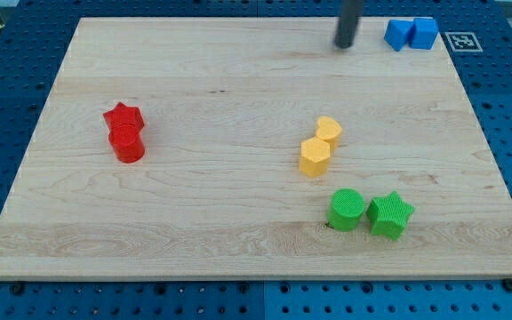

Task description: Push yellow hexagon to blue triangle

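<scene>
The yellow hexagon (pixel 315 156) lies right of the board's middle, touching a second yellow block (pixel 329 132) just above and to its right. Two blue blocks sit together at the view's top right: the left one (pixel 399 34) looks like the blue triangle, the right one (pixel 424 33) is a blue cube. My tip (pixel 344 44) is at the view's top, left of the blue blocks and well above the yellow blocks, touching none of them.
A red star (pixel 123 116) and a red cylinder (pixel 129 144) touch at the view's left. A green cylinder (pixel 347 210) and a green star (pixel 390 215) sit side by side at the lower right. The wooden board (pixel 203 89) lies on a blue pegboard.
</scene>
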Available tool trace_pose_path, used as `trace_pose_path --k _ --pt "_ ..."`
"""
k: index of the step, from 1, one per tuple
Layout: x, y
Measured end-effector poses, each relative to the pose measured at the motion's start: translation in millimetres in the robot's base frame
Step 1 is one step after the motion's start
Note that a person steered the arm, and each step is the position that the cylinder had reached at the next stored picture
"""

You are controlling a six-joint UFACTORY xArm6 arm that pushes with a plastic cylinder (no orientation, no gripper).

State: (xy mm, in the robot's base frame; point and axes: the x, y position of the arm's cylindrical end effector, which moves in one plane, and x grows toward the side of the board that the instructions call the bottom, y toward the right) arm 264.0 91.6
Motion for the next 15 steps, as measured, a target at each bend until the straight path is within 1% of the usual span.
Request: trace_pose_path --k 2,3,4,6,7,8,9,10,13,14,15 --pt "39 -206" --pt "42 -223" --pt "71 -202" --pt "204 -171" --pt "263 -124" --pt "275 -76" --pt "269 -77" --pt "249 -69" --pt "219 13" --pt "203 13" --pt "195 29"
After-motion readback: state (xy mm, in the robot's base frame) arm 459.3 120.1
